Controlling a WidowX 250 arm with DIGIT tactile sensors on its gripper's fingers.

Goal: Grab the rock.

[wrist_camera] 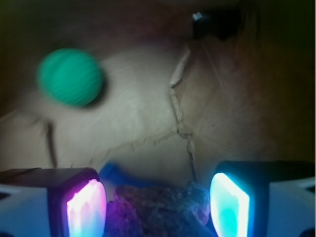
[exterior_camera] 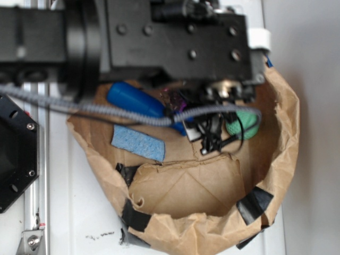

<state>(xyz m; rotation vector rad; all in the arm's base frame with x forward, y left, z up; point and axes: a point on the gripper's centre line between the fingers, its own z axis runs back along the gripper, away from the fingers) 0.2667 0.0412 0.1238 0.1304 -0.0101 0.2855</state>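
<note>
Rock (wrist_camera: 158, 210) sits right between the jaws in the wrist view, low in the frame, a dark rough lump lifted off the brown paper floor of the bag (exterior_camera: 276, 159). The gripper (wrist_camera: 158, 207) is spread apart, one glowing pad on each side of the rock, holding it from either side as far as I can tell. So it is clamped already, by the look of it. The rock seems to run a little wider across the gap than along it, though the bottom edge cuts it off so I wouldn't swear to that.

Green ball (wrist_camera: 70, 77) is well apart from it, up and to the left in the wrist view, not in the way. Blue sponge (exterior_camera: 138, 142) lies off on the bag floor too.

From the exterior camera the arm hides the rock only partly. My guess is that the next step is simply to carry on lifting it.
</note>
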